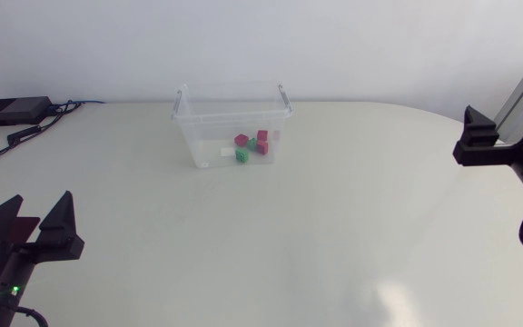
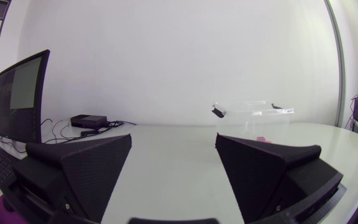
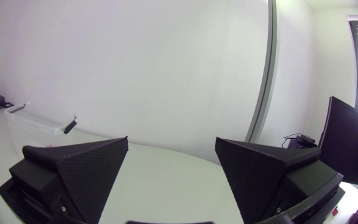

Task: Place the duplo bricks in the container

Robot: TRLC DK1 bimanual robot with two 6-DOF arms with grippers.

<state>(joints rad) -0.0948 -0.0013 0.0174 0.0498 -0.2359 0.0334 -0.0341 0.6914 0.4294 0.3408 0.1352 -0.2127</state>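
A clear plastic container (image 1: 232,123) stands at the back middle of the table. Inside it lie several duplo bricks: red ones (image 1: 261,141) and green ones (image 1: 241,155). My left gripper (image 1: 33,225) rests at the front left corner, open, holding nothing. At the right edge my right gripper (image 1: 481,136) is open and holds nothing too. In the left wrist view the container (image 2: 253,118) stands far ahead of the open gripper (image 2: 173,168), with a pink brick (image 2: 261,138) showing through its wall. In the right wrist view the container (image 3: 39,127) shows beside the open gripper (image 3: 171,171).
A black box (image 1: 12,111) with cables lies at the table's far left corner, also visible in the left wrist view as a black box (image 2: 89,120). The pale tabletop (image 1: 271,245) stretches between both arms and the container.
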